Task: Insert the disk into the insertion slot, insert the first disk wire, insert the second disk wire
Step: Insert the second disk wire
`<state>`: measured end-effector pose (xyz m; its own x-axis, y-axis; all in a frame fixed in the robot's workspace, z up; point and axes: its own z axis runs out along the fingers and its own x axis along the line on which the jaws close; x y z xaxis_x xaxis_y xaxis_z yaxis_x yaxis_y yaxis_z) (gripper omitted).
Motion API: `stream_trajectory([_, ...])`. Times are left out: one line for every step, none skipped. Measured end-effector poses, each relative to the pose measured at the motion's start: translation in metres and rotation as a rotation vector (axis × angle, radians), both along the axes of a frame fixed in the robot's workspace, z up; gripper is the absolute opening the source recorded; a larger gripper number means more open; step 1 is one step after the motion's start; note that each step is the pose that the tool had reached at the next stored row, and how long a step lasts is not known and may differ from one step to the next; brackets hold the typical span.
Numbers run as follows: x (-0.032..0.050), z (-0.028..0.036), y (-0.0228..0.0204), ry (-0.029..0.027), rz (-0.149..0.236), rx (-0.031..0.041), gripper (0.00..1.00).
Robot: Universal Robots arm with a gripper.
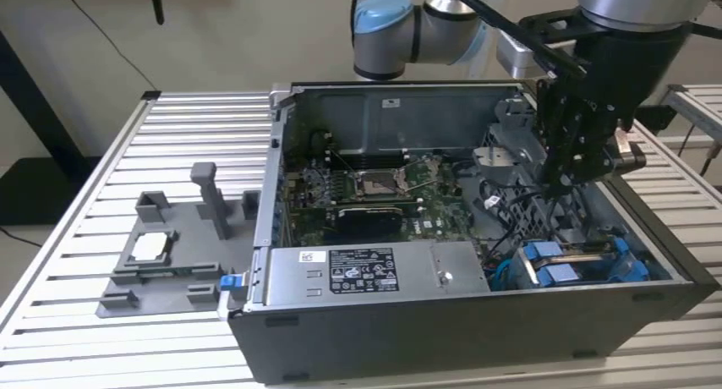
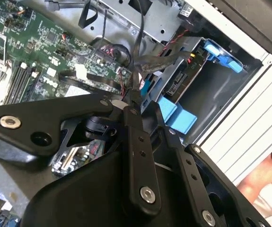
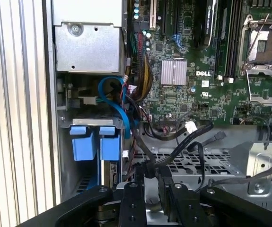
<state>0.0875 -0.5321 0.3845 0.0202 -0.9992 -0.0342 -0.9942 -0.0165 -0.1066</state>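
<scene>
End effector (image 2: 134, 101) clamped on black disk wire (image 2: 137, 56).

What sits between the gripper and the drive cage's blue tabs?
In the first wrist view, a bundle of black wires runs between the black gripper and the blue plastic tabs of the grey metal drive cage; that stretch isn't bare.

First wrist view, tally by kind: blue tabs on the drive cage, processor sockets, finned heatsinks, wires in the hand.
Blue plastic tabs on the grey metal drive cage: 2
Square silver processor socket: 1
Silver finned heatsink: 1
Black wire in the hand: 1
Total: 5
</scene>
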Motion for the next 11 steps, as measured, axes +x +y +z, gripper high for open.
stream_trajectory([-0.0011, -0.0001, 0.0003, -0.0001, 0.003, -0.0043, 0.27])
stream_trajectory([-0.0021, -0.0006, 0.001, -0.0003, 0.006, -0.0104, 0.27])
stream_trajectory([-0.0031, -0.0011, 0.0018, -0.0004, 0.008, -0.0167, 0.27])
stream_trajectory([-0.004, -0.0017, 0.0027, -0.001, 0.01, -0.0218, 0.27])
stream_trajectory([-0.005, -0.0025, 0.004, -0.0023, 0.012, -0.0272, 0.27])
stream_trajectory([-0.006, -0.0033, 0.0055, -0.0038, 0.014, -0.0323, 0.27])
stream_trajectory([-0.0069, -0.0041, 0.0069, -0.0055, 0.016, -0.0374, 0.27])
stream_trajectory([-0.0077, -0.0048, 0.0084, -0.0071, 0.018, -0.043, 0.27])
stream_trajectory([-0.0085, -0.0054, 0.0097, -0.0088, 0.021, -0.0479, 0.27])
stream_trajectory([-0.0092, -0.006, 0.0109, -0.0104, 0.024, -0.0528, 0.27])
stream_trajectory([-0.0098, -0.0063, 0.0119, -0.0118, 0.027, -0.0573, 0.27])
